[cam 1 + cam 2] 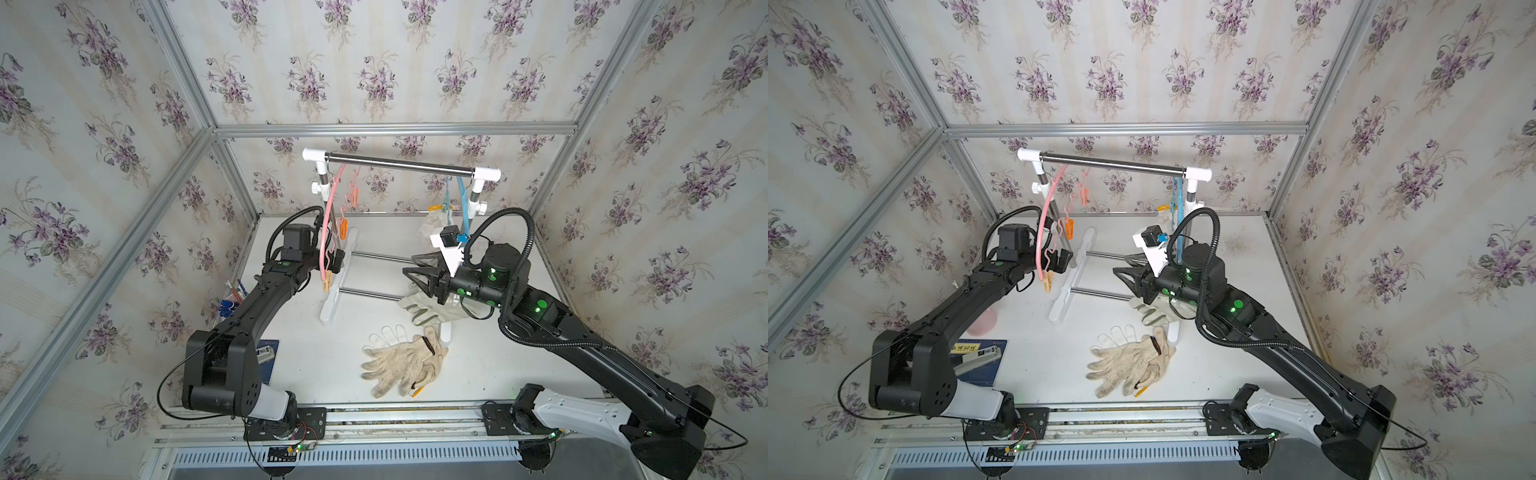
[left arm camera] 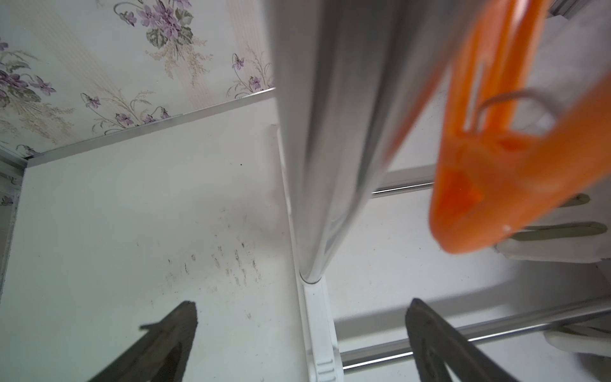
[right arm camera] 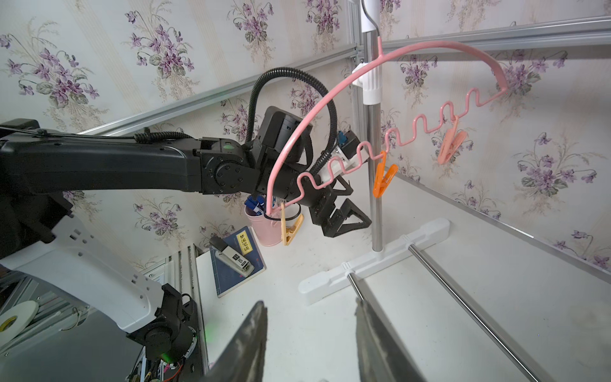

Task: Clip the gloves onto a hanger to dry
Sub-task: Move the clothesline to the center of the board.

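Gloves [image 1: 403, 361] of dirty-cream knit lie heaped near the front edge of the table [image 1: 498, 374], about midway along it, and a white knit one [image 1: 388, 334] is spread flat just behind the heap. The canvas gloves [image 1: 419, 309] with green finger patches lie farther back and to the right, by the rack's right foot. I can also make out one pale glove [image 1: 430, 226] hanging from the blue hanger [image 1: 461, 208] at the right end of the rail [image 1: 399, 163]. My right gripper [image 1: 417, 269] hovers above the canvas gloves with its jaws parted, and the wrist view shows nothing between its fingertips [image 3: 258, 320]. My left gripper [image 2: 302, 302] sits beside the pink hanger [image 1: 328, 224] by the rack's left post. Its jaws are spread wide and grasp nothing, and an orange clip [image 2: 496, 185] dangles close ahead.
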You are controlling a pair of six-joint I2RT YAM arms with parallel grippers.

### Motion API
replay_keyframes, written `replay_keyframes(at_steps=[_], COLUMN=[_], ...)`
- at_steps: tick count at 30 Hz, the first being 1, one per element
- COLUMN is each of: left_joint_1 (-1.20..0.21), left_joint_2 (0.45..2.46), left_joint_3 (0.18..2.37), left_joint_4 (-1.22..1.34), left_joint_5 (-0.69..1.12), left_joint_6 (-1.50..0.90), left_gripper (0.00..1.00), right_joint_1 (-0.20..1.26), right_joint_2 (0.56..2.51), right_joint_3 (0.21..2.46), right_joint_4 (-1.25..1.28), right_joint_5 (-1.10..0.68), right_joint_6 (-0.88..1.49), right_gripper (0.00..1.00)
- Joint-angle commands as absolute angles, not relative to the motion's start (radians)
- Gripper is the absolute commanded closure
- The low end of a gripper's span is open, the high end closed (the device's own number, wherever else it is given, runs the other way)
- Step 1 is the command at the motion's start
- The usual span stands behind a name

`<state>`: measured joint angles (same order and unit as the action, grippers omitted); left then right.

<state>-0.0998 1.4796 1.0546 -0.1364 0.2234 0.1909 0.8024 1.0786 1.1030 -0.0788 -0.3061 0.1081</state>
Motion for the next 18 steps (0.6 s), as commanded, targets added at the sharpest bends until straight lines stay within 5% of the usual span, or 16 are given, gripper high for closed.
replay_keyframes(at_steps=[1, 8, 18], left_joint_1=[-0.115, -0.123, -0.127], left_joint_2=[1.489, 1.514, 1.557], left_joint_3=[1.028, 0.950, 0.913], left_joint_4=[-0.008, 0.197, 0.362], left_joint_5=[0.222, 0.131, 0.090], left_joint_6=[0.167, 0.040, 0.056], left_gripper=[0.01, 0.23, 0.18], right_joint_1=[0.803, 0.805, 0.806], right_joint_2=[1.073, 1.086, 1.088], right_joint_3=[1.108, 1.122, 1.118], right_joint_4=[-0.070, -0.083, -0.092], right_joint_5=[-0.298, -0.301, -0.294], right_joint_6=[0.087, 0.075, 0.080], right_gripper=[0.55, 0.55, 0.55])
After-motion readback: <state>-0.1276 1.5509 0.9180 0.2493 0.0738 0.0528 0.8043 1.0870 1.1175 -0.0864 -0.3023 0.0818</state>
